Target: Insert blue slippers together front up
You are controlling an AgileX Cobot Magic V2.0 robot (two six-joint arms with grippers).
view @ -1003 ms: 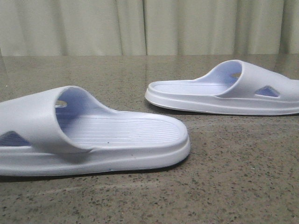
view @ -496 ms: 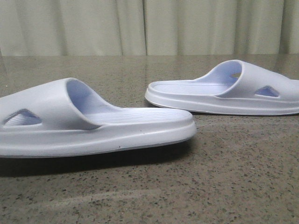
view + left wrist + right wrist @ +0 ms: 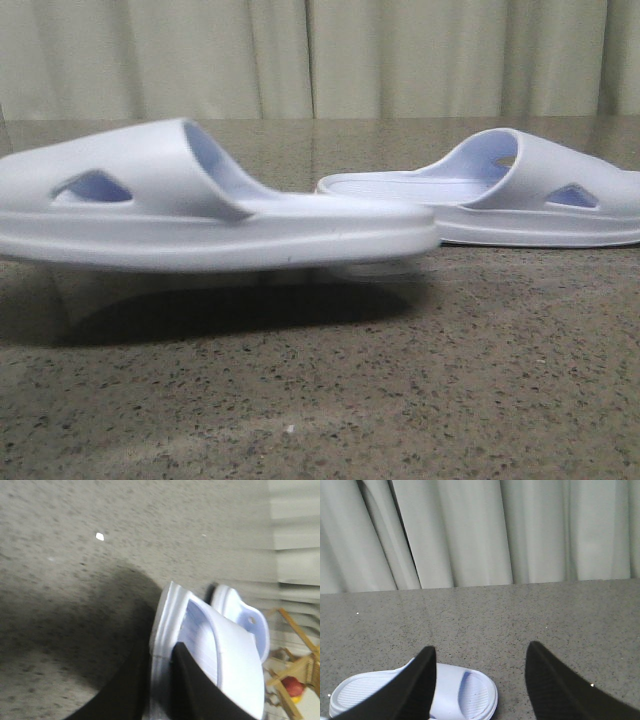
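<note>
The left gripper is seen in the left wrist view with its black jaws closed on the edge of one slipper: one finger lies along the outer sole wall, the other is pressed onto the ribbed footbed just inside the rim. This held slipper is seen in the front view on the left, lifted clear of the surface, roughly level, with a dark shadow cast beneath it; its lower edge is blurred. Its rounded open end overlaps, in that view, the near end of the second slipper; whether the two touch cannot be told.

The second slipper is laid flat on the surface at the right, sole down, strap toward the right edge of the view. In the right wrist view it is seen below and partly behind one finger of the right gripper, whose jaws are spread wide and grip nothing.

Both slippers are moulded from smooth, matte, very pale blue foam, almost white. Each is formed with a thick rounded sole, a wide arched strap pierced by a triangular side hole, and a footbed scored with fine parallel ridges. The surface is a speckled grey-brown stone-like slab with a slight sheen. Pale pleated curtains are hung behind it.
</note>
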